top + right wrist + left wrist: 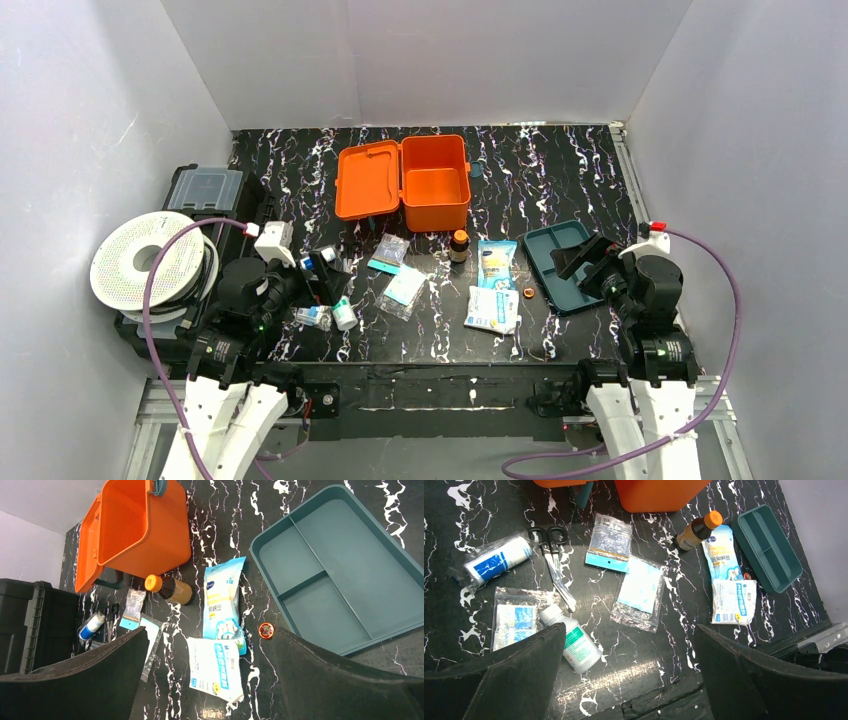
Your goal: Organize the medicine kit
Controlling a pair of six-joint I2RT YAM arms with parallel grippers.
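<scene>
The orange medicine kit (436,182) stands open at the back middle of the table, its lid (368,180) laid flat to the left and its inside bare. In front of it lie a brown bottle (459,245), a blue pouch (497,262), a white pouch (493,308), two clear bags (404,292) and a white bottle (576,645). Scissors (555,565) and a wrapped roll (499,560) lie further left. My left gripper (629,635) hovers open over the white bottle and bags. My right gripper (211,632) hovers open above the teal tray, holding nothing.
A dark teal divided tray (560,265) lies at the right, under my right gripper, with a small red tin (266,630) beside it. A black case with a clear lid (205,190) and a white spool (150,260) stand at the left edge. White walls surround the table.
</scene>
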